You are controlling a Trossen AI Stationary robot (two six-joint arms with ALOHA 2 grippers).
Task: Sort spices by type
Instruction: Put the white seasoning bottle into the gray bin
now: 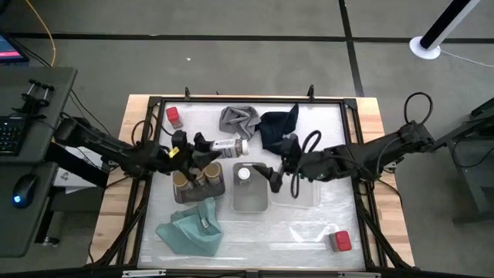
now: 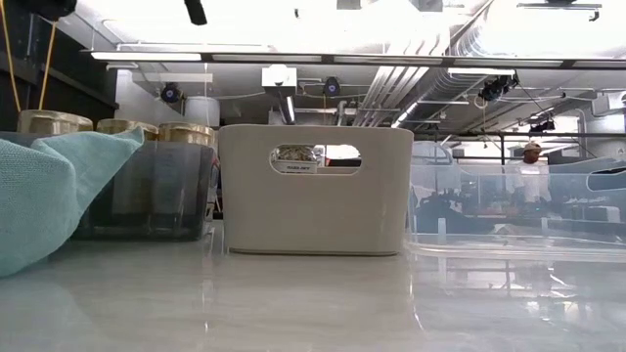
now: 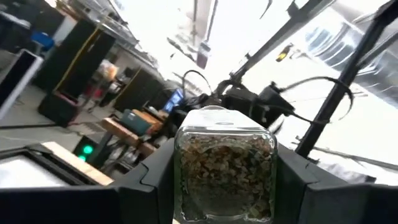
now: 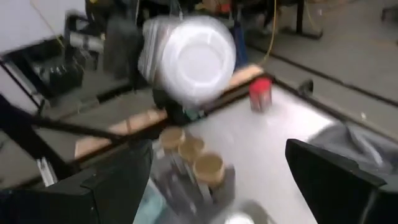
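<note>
My left gripper (image 1: 208, 144) is shut on a white-topped spice jar (image 1: 229, 144), full of dried herbs, held above the table behind the trays. The right wrist view looks onto its white lid (image 4: 189, 56). My right gripper (image 1: 270, 177) stands open and holds nothing, just right of the grey bin (image 1: 250, 202), facing the held jar. Three tan-topped jars (image 1: 197, 176) stand in the dark tray (image 1: 199, 194). Another white-topped jar (image 1: 244, 174) stands in the grey bin. One red jar (image 1: 174, 116) is at the far left, another (image 1: 340, 241) at the near right. My left gripper pinches the jar's glass body (image 3: 225, 168) between its two fingers (image 3: 155, 183), which lie along its sides. They come about level from the table's left. The jar is lifted clear and lies roughly level, its white lid (image 3: 214, 115) pointing away from the gripper toward the table's right.
A clear tray (image 1: 305, 193) sits right of the grey bin. A grey cloth (image 1: 238, 120) and a navy cloth (image 1: 278, 127) lie at the far side, and a teal cloth (image 1: 189, 228) lies near the front left. A black frame (image 1: 147, 154) borders the table.
</note>
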